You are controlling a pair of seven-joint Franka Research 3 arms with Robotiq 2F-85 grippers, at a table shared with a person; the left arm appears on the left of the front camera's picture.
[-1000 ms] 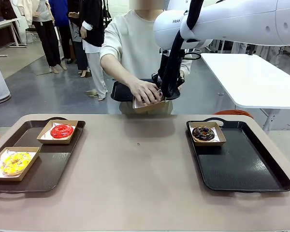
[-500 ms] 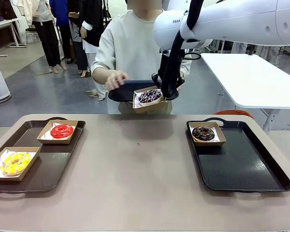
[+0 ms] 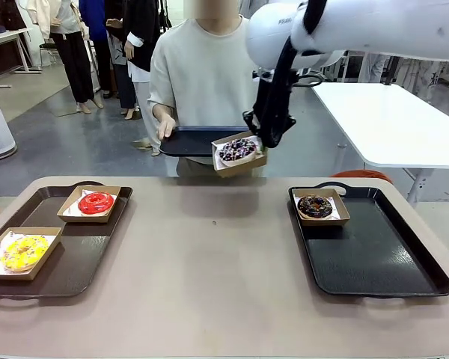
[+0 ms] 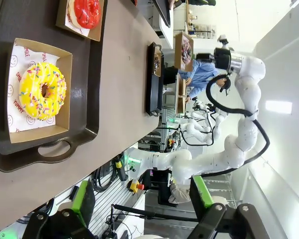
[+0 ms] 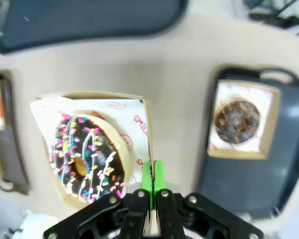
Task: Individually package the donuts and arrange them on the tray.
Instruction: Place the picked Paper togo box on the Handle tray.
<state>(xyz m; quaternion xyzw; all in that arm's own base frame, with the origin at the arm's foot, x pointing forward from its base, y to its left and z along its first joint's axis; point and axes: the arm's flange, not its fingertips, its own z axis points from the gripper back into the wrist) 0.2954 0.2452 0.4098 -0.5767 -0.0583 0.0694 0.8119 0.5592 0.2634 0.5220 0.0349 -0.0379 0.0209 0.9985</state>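
Brown cardboard, a small open box point(image 3: 240, 153), hangs in the air over the far edge of the table point(image 3: 217, 262), pinched by its side wall in the right gripper point(image 3: 268, 142), whose jaws are pressed together on the thin card. In the box sits the sprinkled donut point(image 3: 237, 149), tilted a little toward the person point(image 3: 202, 67), who holds a dark tray point(image 3: 198, 140) just behind it.

The move to come, I'd say, turns on the right-hand tray point(image 3: 389, 269): it lies below and to the robot's right of the carried box, with bare floor beside the boxed chocolate donut point(image 3: 314, 206). The right arm is nearer by far.

The left gripper point(image 4: 139, 204) stands spread wide, holding nothing, off to the side of the left-hand tray point(image 3: 78, 258).

I count four donuts, each boxed: sprinkled, chocolate, red donut point(image 3: 96, 202), yellow donut point(image 3: 22, 251). Trays: three.
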